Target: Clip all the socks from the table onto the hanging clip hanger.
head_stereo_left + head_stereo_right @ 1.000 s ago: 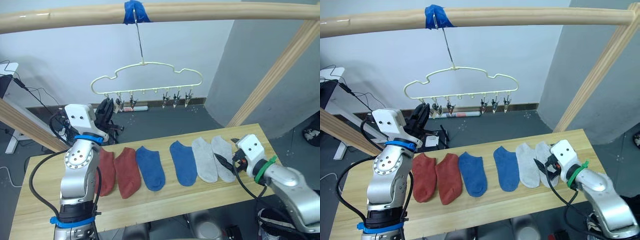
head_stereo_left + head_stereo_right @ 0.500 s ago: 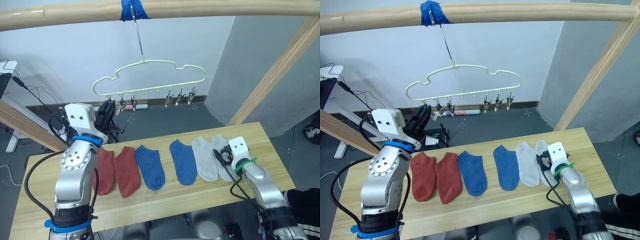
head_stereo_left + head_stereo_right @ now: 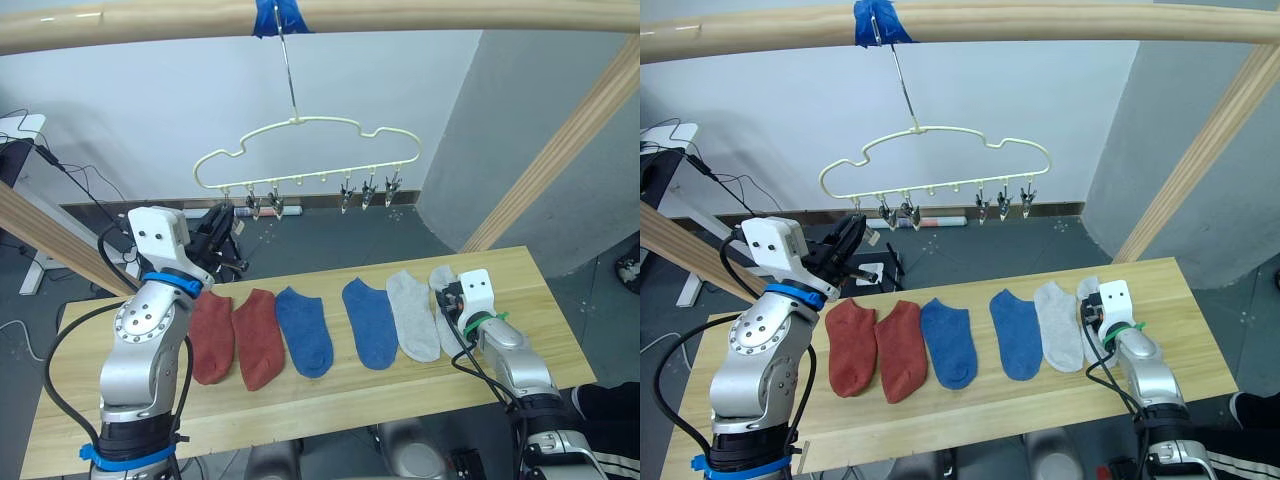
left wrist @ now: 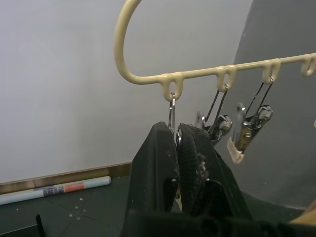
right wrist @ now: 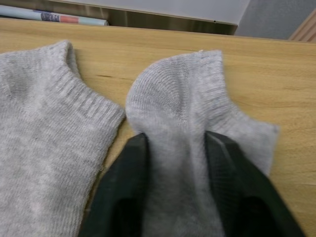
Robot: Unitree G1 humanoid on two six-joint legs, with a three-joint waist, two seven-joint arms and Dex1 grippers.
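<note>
Pale walls and a dark floor back a long wooden table [image 3: 300, 400] set under a pole frame [image 3: 150, 18], where the sock-hanging job has yet to put a single sock up. All six socks lie flat in a row across the table: two red socks [image 3: 237, 336] on the robot's left, two blue socks [image 3: 338, 326] in the middle, and a grey pair on its right. They look soft, thin and ribbed at the cuff, so any of them would likely sag and fold once lifted.

The outer grey sock [image 5: 197, 113] is the one in play. The right gripper [image 5: 175, 148] rests low on it with its fingers closing, one on each side of the sock's middle, gathering the fabric between them. The inner grey sock [image 5: 44, 128] lies just beside, the two cuffs nearly touching.

Above the table's far edge, the clip hanger [image 3: 305, 150] hangs by its long hook from blue tape [image 3: 272, 16] on the top pole. Its metal clips dangle along the lower bar, all of them bare.

The left gripper [image 4: 177, 148] is raised at the hanger's left end, its fingers drawn almost together on the endmost clip [image 4: 172, 111], holding it. A roll [image 4: 54, 188] lies on the floor by the wall.
</note>
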